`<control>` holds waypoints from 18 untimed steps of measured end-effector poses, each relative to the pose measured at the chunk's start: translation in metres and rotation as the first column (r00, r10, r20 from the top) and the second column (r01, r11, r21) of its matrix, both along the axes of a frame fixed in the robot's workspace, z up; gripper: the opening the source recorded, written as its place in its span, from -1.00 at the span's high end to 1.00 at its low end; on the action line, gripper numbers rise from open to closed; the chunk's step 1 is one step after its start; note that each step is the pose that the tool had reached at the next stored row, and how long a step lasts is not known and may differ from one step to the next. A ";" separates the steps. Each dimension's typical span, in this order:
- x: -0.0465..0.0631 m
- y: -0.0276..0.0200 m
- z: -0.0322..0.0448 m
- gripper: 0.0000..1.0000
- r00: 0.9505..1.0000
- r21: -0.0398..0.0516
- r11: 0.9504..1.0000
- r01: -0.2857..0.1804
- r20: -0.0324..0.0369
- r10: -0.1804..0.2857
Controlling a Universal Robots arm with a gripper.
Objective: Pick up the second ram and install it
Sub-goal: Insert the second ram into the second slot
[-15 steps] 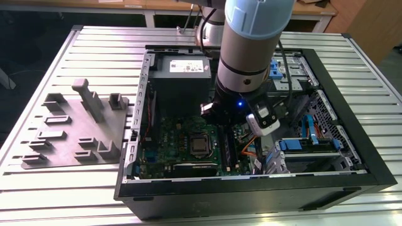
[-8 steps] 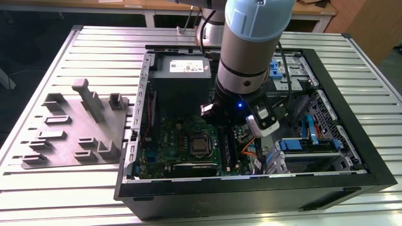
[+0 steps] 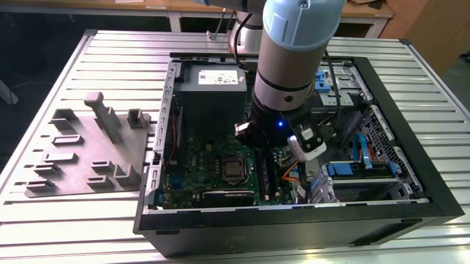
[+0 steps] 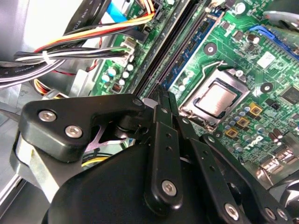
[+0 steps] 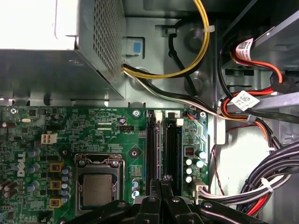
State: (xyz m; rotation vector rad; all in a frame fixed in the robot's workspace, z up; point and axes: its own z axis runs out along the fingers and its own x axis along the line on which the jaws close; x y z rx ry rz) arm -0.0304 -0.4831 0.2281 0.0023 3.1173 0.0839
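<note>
The gripper (image 4: 162, 95) has its two black fingers pressed together, tips just above the long black memory slots (image 5: 161, 149) of the green motherboard (image 5: 70, 140). Whether a thin board is pinched between them cannot be told; the second ram cannot be made out apart from the sticks already seated in the slots. In both wrist views the processor socket (image 4: 216, 99) lies beside the slots. The first wrist view adds the power supply (image 5: 56, 51) and yellow cables (image 5: 196, 56). The exterior view shows the arm (image 3: 294, 60) reaching into the open computer case (image 3: 411, 137) on the worktop (image 3: 44, 220), with the grey holder tray (image 3: 92, 148) to the exterior view's left.
</note>
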 end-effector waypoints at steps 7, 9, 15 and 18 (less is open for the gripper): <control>0.000 -0.0008 -0.0008 0.76 1.000 0.000 1.000 0.000 0.000 0.000; 0.000 -0.0008 -0.0010 0.76 1.000 0.000 1.000 0.000 0.000 0.000; -0.001 -0.0008 -0.0026 0.76 1.000 0.000 1.000 0.000 0.000 0.000; -0.001 -0.0009 -0.0036 0.76 1.000 0.000 1.000 0.000 0.000 0.000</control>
